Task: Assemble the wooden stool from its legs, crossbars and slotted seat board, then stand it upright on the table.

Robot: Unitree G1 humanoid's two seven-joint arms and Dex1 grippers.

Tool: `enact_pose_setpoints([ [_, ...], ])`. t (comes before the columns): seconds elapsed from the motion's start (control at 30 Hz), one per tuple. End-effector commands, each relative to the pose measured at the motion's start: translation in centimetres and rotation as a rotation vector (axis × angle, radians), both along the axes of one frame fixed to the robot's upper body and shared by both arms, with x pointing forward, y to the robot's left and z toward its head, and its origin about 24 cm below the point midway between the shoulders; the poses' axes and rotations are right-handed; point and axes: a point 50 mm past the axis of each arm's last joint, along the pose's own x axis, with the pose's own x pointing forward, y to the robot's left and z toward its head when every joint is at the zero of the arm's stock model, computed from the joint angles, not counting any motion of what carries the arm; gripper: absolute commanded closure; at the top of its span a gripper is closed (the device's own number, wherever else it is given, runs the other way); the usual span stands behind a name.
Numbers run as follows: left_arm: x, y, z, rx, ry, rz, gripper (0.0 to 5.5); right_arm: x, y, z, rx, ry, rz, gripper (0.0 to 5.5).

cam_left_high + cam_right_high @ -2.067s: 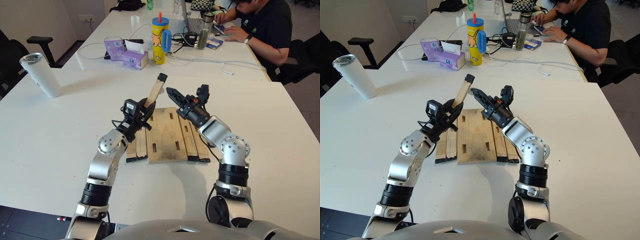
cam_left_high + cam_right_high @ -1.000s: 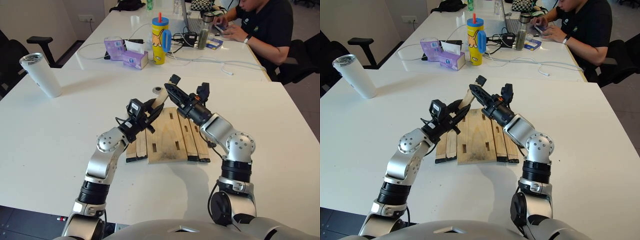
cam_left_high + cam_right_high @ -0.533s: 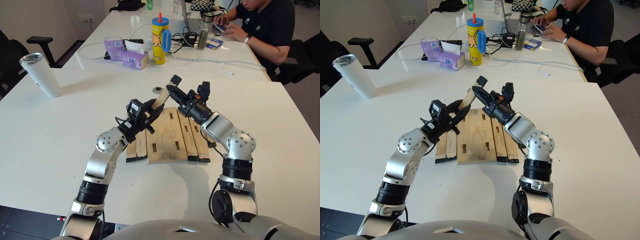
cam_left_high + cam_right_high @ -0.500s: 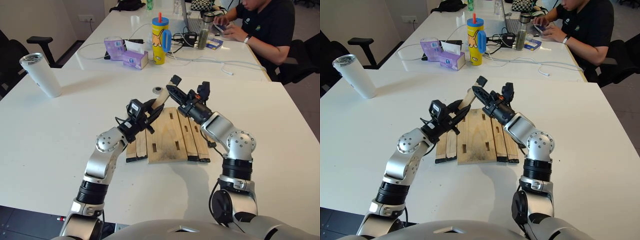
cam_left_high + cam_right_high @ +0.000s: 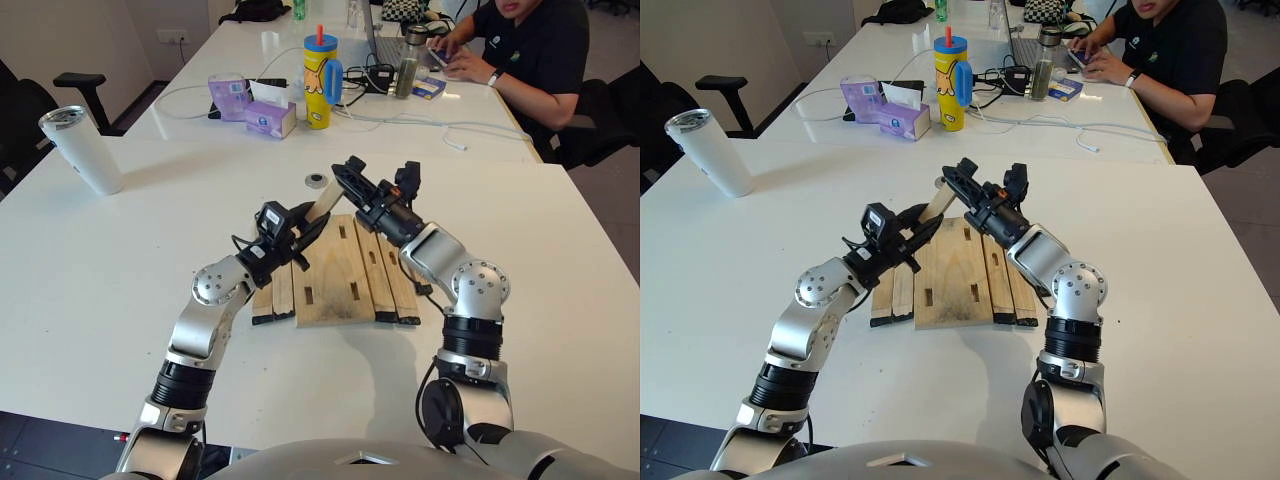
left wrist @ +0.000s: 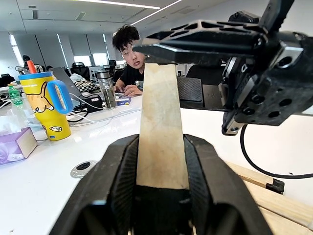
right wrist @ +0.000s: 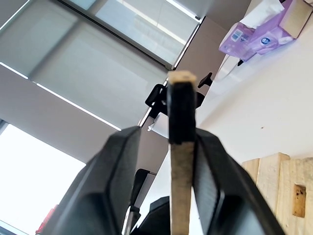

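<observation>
left jaws — clenched on the wooden leg (image 5: 322,197) at its lower end, leg tilted upward | right jaws — released, straddling the leg's black top end, one finger touching | slotted seat board (image 5: 335,270) flat on bench (image 5: 110,260) beneath both jaws, slats (image 5: 273,298) alongside | lidded tumbler (image 5: 83,150) well outside left jaws, contents hidden | yellow cup (image 5: 319,80) holding a straw (image 5: 320,33), past the bench's far edge.

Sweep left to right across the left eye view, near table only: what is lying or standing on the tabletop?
White tumbler → two loose wooden bars → slotted seat board → further wooden bars. The wooden leg held above overlaps these, so it is left out.
</observation>
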Motion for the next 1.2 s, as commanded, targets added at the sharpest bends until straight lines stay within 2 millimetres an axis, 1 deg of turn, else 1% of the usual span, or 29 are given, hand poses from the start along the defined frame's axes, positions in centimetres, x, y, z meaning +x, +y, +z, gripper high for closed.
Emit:
enact_pose_setpoints([
  [0.03,-0.1,0.1,-0.6,0.021,0.028,0.003,4.19,0.4,0.0,1.2,0.015,-0.045,0.001,4.06],
  [0.23,0.0,0.1,-0.7,0.026,0.026,0.000,4.19,0.5,-0.2,1.2,0.004,-0.053,0.001,5.05],
  [0.53,-0.2,0.1,-1.0,0.011,0.055,-0.024,4.19,0.5,-0.5,1.2,-0.008,-0.068,-0.012,5.09],
  [0.57,-0.2,0.1,-1.1,0.010,0.061,-0.018,3.82,0.5,-0.6,1.1,-0.013,-0.068,-0.020,5.09],
  [0.6,-0.3,0.2,-1.3,0.011,0.066,-0.017,3.66,0.5,-0.8,1.0,-0.027,-0.069,-0.036,5.09],
  [0.67,-0.4,0.9,-1.9,0.028,0.087,0.018,3.30,1.2,-2.2,0.4,-0.206,-0.109,-0.178,5.09],
  [0.73,-0.7,1.7,-2.6,0.037,0.111,0.053,3.03,1.5,-3.4,0.2,-0.305,-0.154,-0.275,5.09],
  [0.8,-0.9,2.3,-3.0,0.051,0.123,0.074,2.74,1.2,-4.2,0.0,-0.366,-0.198,-0.324,5.09],
  [0.9,-1.1,2.6,-3.2,0.062,0.124,0.086,2.36,1.0,-4.6,-0.2,-0.410,-0.232,-0.346,5.09],
  [0.97,-0.9,3.3,-3.2,0.060,0.118,0.137,2.04,-0.3,-4.8,-1.5,-0.503,-0.246,-0.370,5.09],
  [1.03,-0.8,3.7,-3.1,0.057,0.111,0.169,2.02,-1.4,-4.8,-3.2,-0.590,-0.229,-0.367,5.09],
  [1.07,-0.8,3.8,-3.1,0.056,0.110,0.173,2.02,-1.7,-4.7,-3.6,-0.605,-0.221,-0.364,5.09],
  [1.1,-0.7,3.8,-3.1,0.055,0.107,0.182,2.02,-1.9,-4.7,-4.3,-0.658,-0.222,-0.379,5.09],
  [1.2,-0.7,4.0,-3.0,0.057,0.102,0.195,2.02,-2.3,-5.1,-5.3,-0.754,-0.228,-0.442,5.09],
])
